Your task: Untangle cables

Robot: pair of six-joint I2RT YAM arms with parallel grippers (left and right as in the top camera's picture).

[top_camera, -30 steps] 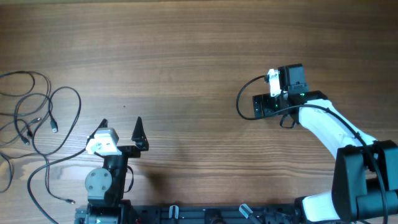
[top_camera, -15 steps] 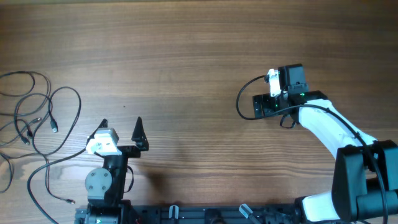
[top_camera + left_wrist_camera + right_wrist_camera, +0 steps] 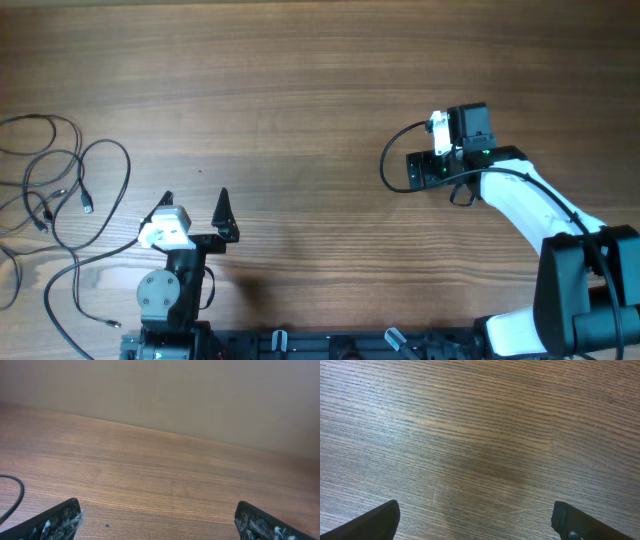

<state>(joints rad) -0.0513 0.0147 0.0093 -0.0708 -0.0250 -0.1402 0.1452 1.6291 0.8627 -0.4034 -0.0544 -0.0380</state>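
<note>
**Both grippers wide, cables untouched**

Thin black cables (image 3: 128,170) with small plug ends lie in loose, crossing loops at the left edge of the brown wooden table (image 3: 320,70); left gripper (image 3: 194,196) near them, jaws spread wide, holding nothing; right gripper (image 3: 476,517) well apart from them, jaws wide over bare wood, empty.

Tangled cables (image 3: 44,212) on wooden table (image 3: 300,80)

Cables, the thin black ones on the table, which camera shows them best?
The overhead view: it shows the cables as most of a tangle at the table's left edge, loops and plug ends included. The left wrist view catches only one short curved stretch at its border. The right wrist view shows none.
</note>
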